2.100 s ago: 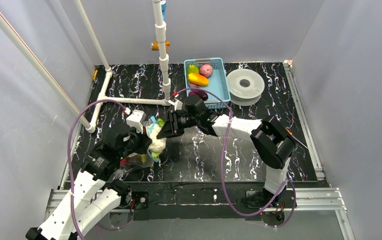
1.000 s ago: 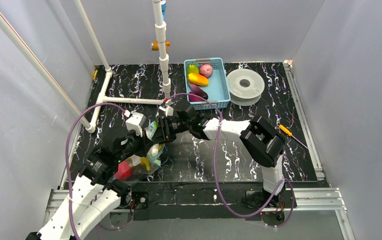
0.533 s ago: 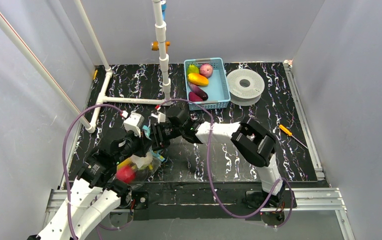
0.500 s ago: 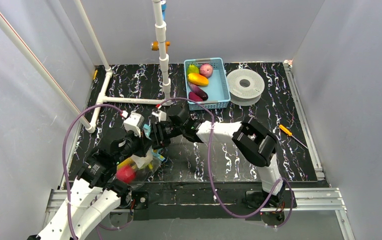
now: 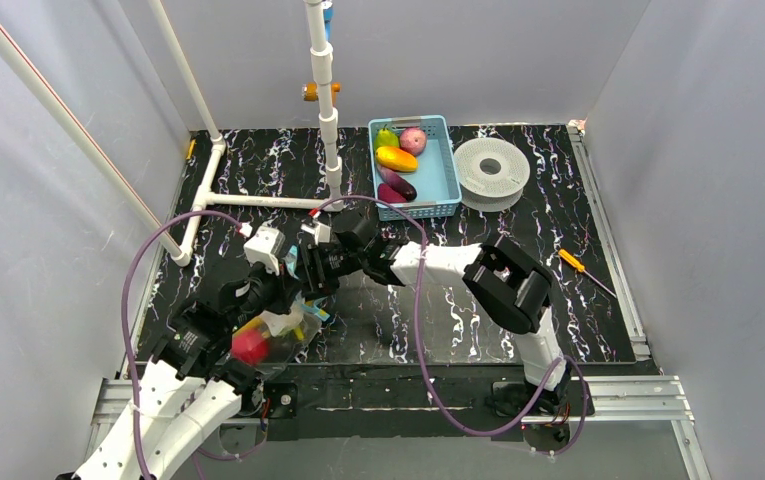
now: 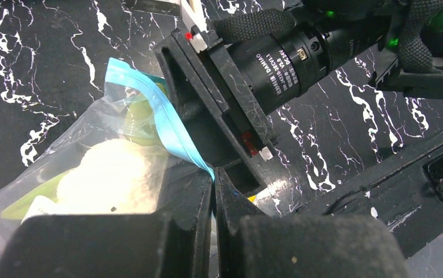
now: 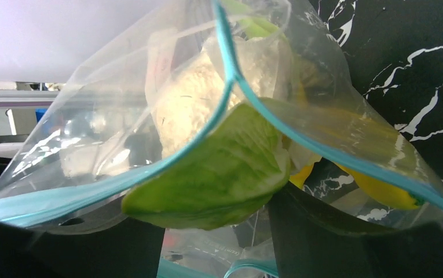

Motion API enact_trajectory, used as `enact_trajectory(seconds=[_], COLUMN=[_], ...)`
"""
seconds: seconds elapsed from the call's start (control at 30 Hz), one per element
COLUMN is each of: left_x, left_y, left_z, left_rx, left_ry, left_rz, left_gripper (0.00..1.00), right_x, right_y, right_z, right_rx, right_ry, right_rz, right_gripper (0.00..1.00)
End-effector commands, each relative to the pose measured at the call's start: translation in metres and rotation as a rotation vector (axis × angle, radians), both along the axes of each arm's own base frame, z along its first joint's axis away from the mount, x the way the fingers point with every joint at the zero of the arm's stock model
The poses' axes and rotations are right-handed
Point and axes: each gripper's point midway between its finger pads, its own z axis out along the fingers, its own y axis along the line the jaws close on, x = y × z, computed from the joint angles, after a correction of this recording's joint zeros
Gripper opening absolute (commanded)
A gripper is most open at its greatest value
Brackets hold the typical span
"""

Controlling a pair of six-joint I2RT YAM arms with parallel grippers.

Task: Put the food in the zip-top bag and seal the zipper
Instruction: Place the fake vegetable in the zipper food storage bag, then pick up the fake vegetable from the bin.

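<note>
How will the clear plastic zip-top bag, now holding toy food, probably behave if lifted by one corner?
Probably floppy: the clear crinkly plastic zip-top bag creases and sags around the pale white-green toy cauliflower. Likely lopsided, the food gathering far from the grip. Its film looks glossy, so the left fingers pinching the pale-blue zipper strip might slip.

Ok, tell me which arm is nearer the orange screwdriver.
Right. The right arm's elbow sits close beside the screwdriver; the left arm is far off on the other side, its tool shut on the zipper.
</note>
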Motion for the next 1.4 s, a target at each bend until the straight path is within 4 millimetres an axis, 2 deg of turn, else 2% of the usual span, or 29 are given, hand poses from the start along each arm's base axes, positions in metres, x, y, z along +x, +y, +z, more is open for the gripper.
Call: enact_trajectory(seconds=[0.0, 0.13, 0.23, 0.37, 0.5, 0.67, 0.9, 1.0, 1.13, 1.23, 1.37], left_x=[0.005, 0.009, 0.010, 0.010, 0.010, 0.011, 0.013, 0.013, 0.014, 0.016, 0.016], left_y=[0.003, 0.014, 0.020, 0.023, 0.025, 0.031, 0.029, 0.028, 0.026, 0.024, 0.023], left_z=[0.010, 0.010, 0.012, 0.013, 0.014, 0.016, 0.012, 0.010, 0.008, 0.004, 0.002], left_rx=[-0.008, 0.016, 0.023, 0.021, 0.023, 0.026, 0.040, 0.044, 0.048, 0.062, 0.070], left_ry=[-0.045, -0.056, -0.065, -0.079, -0.082, -0.097, -0.071, -0.064, -0.056, -0.039, -0.028], left_rz=[0.030, 0.088, 0.118, 0.138, 0.145, 0.177, 0.171, 0.168, 0.163, 0.153, 0.147], left_gripper=[0.00, 0.00, 0.00, 0.00, 0.00, 0.00, 0.00, 0.00, 0.00, 0.00, 0.00], right_x=[0.006, 0.021, 0.029, 0.039, 0.048, 0.076, 0.134, 0.168, 0.224, 0.257, 0.292], right_y=[0.003, -0.019, -0.039, -0.068, -0.091, -0.124, -0.175, -0.196, -0.224, -0.231, -0.234], right_z=[0.039, 0.036, 0.033, 0.027, 0.040, 0.051, 0.057, 0.059, 0.048, 0.047, 0.043], right_rx=[0.083, 0.043, 0.011, -0.039, -0.047, -0.132, -0.264, -0.320, -0.497, -0.568, -0.623], right_ry=[-0.081, -0.117, -0.144, -0.178, -0.221, -0.352, -0.490, -0.512, -0.532, -0.569, -0.618], right_rz=[0.026, -0.023, -0.053, -0.095, -0.131, -0.231, -0.420, -0.532, -0.676, -0.715, -0.700], right_gripper=[0.70, 0.85, 0.91, 0.93, 0.93, 0.92, 0.94, 0.95, 0.96, 0.96, 0.96])
